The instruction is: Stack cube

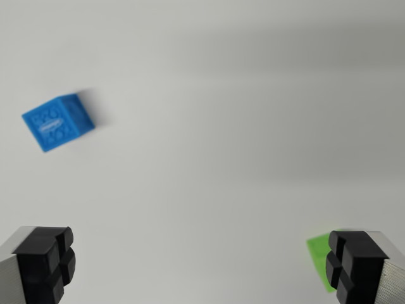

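A blue cube with a patterned top lies on the white surface at the wrist view's upper left. A green cube shows only partly at the lower right, mostly hidden behind the right fingertip. My gripper hangs above the surface, open wide, with nothing between its black pads. The left fingertip is far below the blue cube. Both cubes rest apart from each other, the blue one beyond the left fingertip.
A plain white tabletop fills the view. Soft grey shadow bands cross its upper part.
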Action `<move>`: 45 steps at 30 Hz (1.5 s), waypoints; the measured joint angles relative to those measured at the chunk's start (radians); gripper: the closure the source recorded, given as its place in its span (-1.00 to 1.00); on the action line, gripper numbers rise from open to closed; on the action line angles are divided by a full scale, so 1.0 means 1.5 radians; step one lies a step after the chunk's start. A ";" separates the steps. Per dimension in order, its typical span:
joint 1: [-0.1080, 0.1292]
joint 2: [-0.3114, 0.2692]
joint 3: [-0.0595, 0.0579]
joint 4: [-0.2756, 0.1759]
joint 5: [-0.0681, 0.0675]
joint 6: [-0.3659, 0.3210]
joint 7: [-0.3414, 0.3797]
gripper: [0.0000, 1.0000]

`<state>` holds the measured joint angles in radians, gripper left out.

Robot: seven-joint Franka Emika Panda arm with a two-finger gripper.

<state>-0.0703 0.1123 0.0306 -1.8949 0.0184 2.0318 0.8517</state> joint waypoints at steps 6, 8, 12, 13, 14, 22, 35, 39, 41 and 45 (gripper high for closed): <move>0.000 0.000 0.000 0.000 0.000 0.000 0.000 -1.00; 0.000 0.000 0.000 0.000 0.000 0.000 0.000 -1.00; 0.000 0.000 0.000 0.000 0.000 0.000 0.000 -1.00; 0.000 0.000 0.000 0.000 0.000 0.000 0.000 -1.00; 0.000 0.000 0.000 0.000 0.000 0.000 0.000 -1.00; 0.000 -0.001 -0.001 -0.008 0.000 0.005 -0.005 -1.00; -0.003 -0.014 -0.007 -0.043 0.000 0.024 -0.028 -1.00; -0.005 -0.021 -0.009 -0.059 0.000 0.034 -0.038 -1.00; -0.006 -0.023 -0.010 -0.066 0.000 0.038 -0.043 -1.00; -0.008 -0.029 -0.013 -0.082 0.000 0.048 -0.054 -1.00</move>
<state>-0.0820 0.0691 0.0113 -2.0185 0.0184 2.1040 0.7705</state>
